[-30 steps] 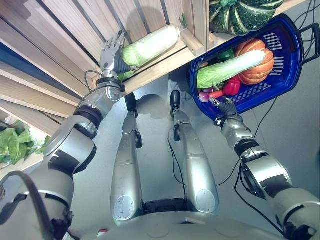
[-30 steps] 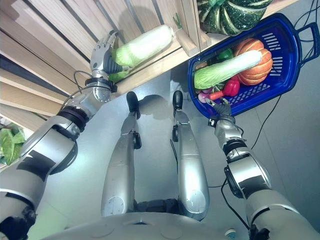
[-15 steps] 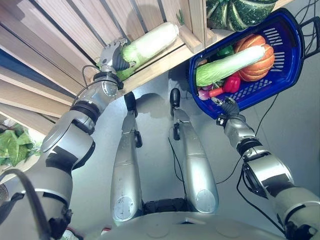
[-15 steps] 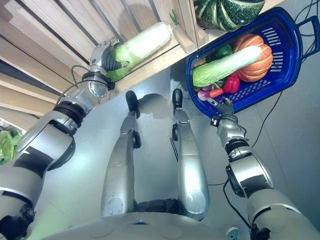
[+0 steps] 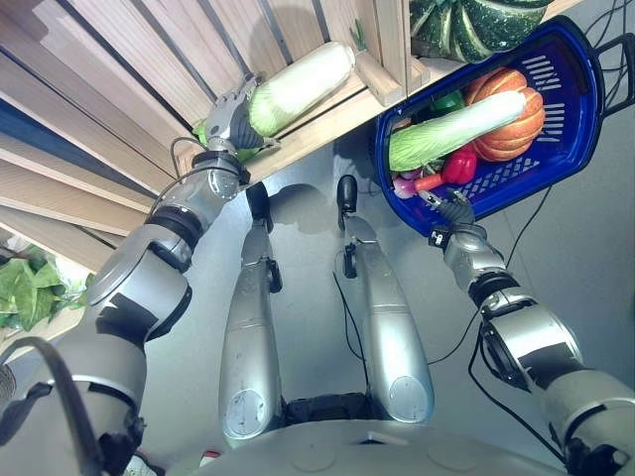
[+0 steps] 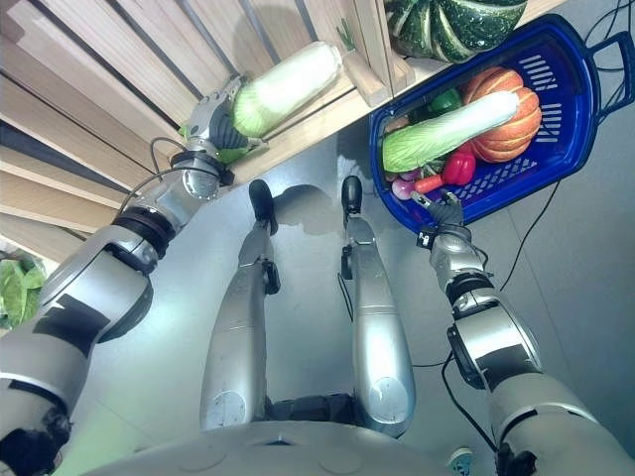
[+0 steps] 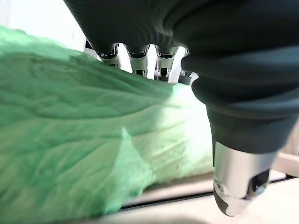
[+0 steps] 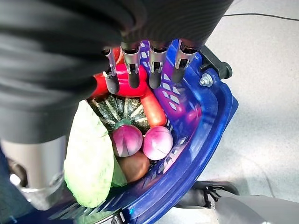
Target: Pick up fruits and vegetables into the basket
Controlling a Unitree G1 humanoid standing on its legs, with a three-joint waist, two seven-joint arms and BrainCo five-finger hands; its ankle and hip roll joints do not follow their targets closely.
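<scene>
Left hand (image 5: 236, 109) fingers open over cabbage (image 5: 298, 87)

Before me a slatted pale wooden shelf (image 5: 149, 59) carries a long pale-green napa cabbage (image 5: 298, 87) along its front lip, and a dark green striped squash (image 5: 476, 25) sits past a wooden divider.

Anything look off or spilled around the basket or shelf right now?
Nothing stands out. The blue basket is full but holds its load, with one cabbage lying across the pumpkin. The left hand is open over the shelf cabbage; the right hand hovers open over the basket's produce.
</scene>
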